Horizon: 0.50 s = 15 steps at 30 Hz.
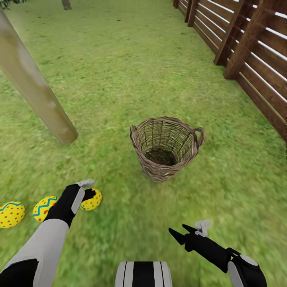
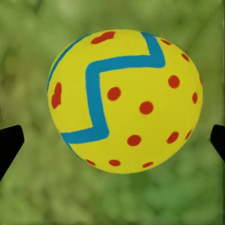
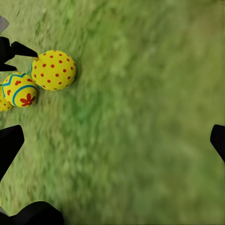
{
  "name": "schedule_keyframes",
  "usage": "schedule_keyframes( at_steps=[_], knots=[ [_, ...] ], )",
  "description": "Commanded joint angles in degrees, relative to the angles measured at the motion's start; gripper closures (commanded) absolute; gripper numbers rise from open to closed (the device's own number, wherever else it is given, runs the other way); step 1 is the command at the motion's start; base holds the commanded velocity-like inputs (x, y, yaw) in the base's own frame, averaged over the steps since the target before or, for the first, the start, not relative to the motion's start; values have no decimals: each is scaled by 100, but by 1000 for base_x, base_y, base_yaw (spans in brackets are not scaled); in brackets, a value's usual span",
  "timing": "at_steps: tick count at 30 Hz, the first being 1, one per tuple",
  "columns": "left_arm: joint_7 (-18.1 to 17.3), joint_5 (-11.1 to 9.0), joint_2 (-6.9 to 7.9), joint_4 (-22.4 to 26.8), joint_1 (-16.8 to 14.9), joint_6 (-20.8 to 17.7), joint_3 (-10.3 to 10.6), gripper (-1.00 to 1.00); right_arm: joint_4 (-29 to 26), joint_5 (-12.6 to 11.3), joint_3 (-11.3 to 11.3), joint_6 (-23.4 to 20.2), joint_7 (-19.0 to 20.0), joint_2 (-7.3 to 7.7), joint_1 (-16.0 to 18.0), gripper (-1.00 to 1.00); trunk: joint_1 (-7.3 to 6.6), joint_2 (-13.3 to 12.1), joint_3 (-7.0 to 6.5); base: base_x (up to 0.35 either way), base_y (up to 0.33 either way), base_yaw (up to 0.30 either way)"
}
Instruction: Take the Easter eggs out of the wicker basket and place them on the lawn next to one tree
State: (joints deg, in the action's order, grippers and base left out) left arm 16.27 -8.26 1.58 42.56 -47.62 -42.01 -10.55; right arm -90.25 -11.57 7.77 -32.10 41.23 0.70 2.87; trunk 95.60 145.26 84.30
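Three yellow Easter eggs lie on the lawn [image 1: 131, 71] at the lower left of the head view, near the foot of the tree [image 1: 38, 93]: one [image 1: 11, 214], a second [image 1: 43, 208] and a third [image 1: 94, 200]. My left gripper [image 1: 88, 189] is open right over the third egg [image 2: 124, 101], which rests on the grass between the wide-spread fingertips [image 2: 9, 143]. The wicker basket [image 1: 159, 169] stands upright in the middle of the view, with no eggs inside. Near my base, the right gripper [image 1: 178, 230] hangs open above bare grass. The right wrist view shows the eggs [image 3: 53, 70] in a row.
The dark slatted wooden fence [image 1: 255, 52] runs along the right side behind the basket. The tree's pale trunk leans across the upper left. Open grass stretches ahead and to the right of the basket.
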Motion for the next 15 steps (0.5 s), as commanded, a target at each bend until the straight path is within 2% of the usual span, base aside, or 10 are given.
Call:
schedule_keyframes(
  at_steps=[1, 15],
  knots=[
    [43, -61, 0, 6, -1, -18, 0, -100, -2, -37, 5, -42, 7, 0, 2, -100, -3, 0, -19, 0, 0, 0],
    [49, -61, 0, 5, -1, -16, 0, -100, -2, -36, 5, -43, 7, 4, 3, -100, -39, -19, -329, 0, 0, 0]
  ],
)
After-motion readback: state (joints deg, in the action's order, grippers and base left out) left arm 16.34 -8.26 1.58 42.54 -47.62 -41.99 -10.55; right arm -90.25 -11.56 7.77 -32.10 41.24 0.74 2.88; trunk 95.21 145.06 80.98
